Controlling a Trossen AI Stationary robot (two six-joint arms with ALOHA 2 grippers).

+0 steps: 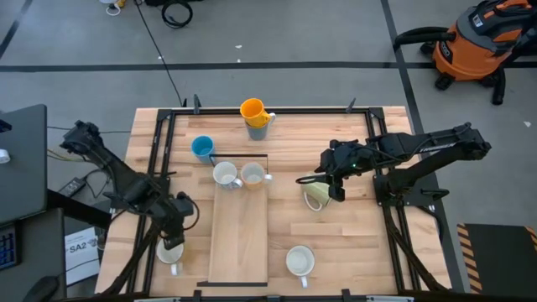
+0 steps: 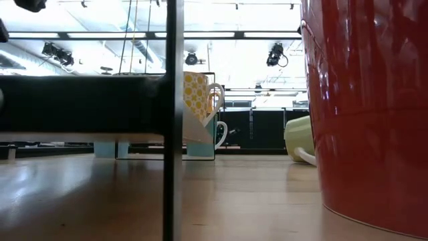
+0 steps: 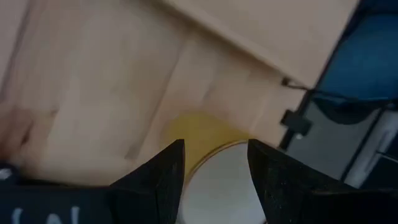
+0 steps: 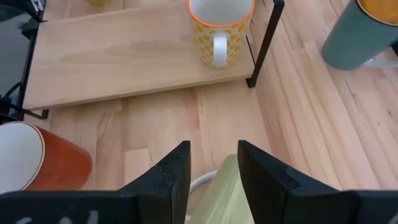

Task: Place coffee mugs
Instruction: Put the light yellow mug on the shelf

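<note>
- High view gives you the raised pale wooden shelf board (image 1: 239,231) mid-surface as landmark; two cream round mugs (image 1: 225,174) already sit at its far end, presumably the target spot.
- Right of that board, your right tool (image 1: 323,191) hovers part open over the tilted pale green mug (image 1: 315,196), not holding it.
- Left of the board, your left tool (image 3: 214,177) hangs spread over a white mug (image 1: 170,252), ready to close.

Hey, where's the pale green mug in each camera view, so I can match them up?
High view: pale green mug right of centre, at the right end effector.
Low view: mug right of centre, tilted.
Left wrist view: not in it.
Right wrist view: mug at bottom centre.
Shared landmark: yellow-dotted mug on the raised board.
</note>
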